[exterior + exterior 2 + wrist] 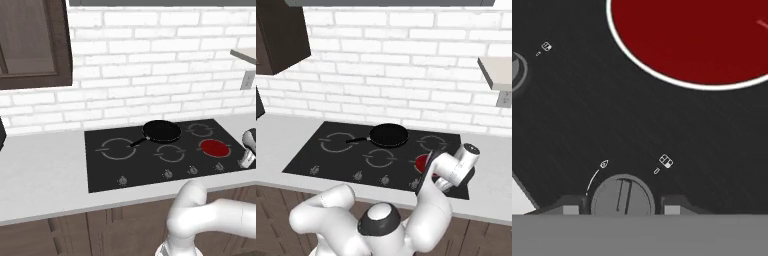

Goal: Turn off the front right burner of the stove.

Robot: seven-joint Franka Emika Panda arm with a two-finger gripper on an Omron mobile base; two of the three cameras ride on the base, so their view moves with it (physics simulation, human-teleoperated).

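- The stove, a glossy black glass cooktop, was set flush into the pale grey counter below a white brick wall.
- The front right burner glowed solid red toward the stove's right end, in the row nearer the knobs; in the hand view the same burner appeared as a large red disc with a white rim.
- The other zones on the stove appeared as thin grey ring outlines.
- A black frying pan sat on the stove's rear centre, its handle pointing toward the stove's left zone.
- A row of small round knobs ran along the stove's front edge.
- In the hand view, one grey knob with a slotted face lay directly between the two dark fingertips, with a small burner-position icon printed on the glass just beside it.
- A second knob sat farther along the stove's front strip, partly cut off at the frame edge.
- The gripper was positioned over the stove's front right corner, a finger on each side of the knob; whether the fingers pressed on the knob or stood slightly clear of it could not be told.
- In the right base view the white arm reached down over the stove's right end, partly covering the red burner.
- A dark wood wall cabinet hung above the counter well to the left of the stove.
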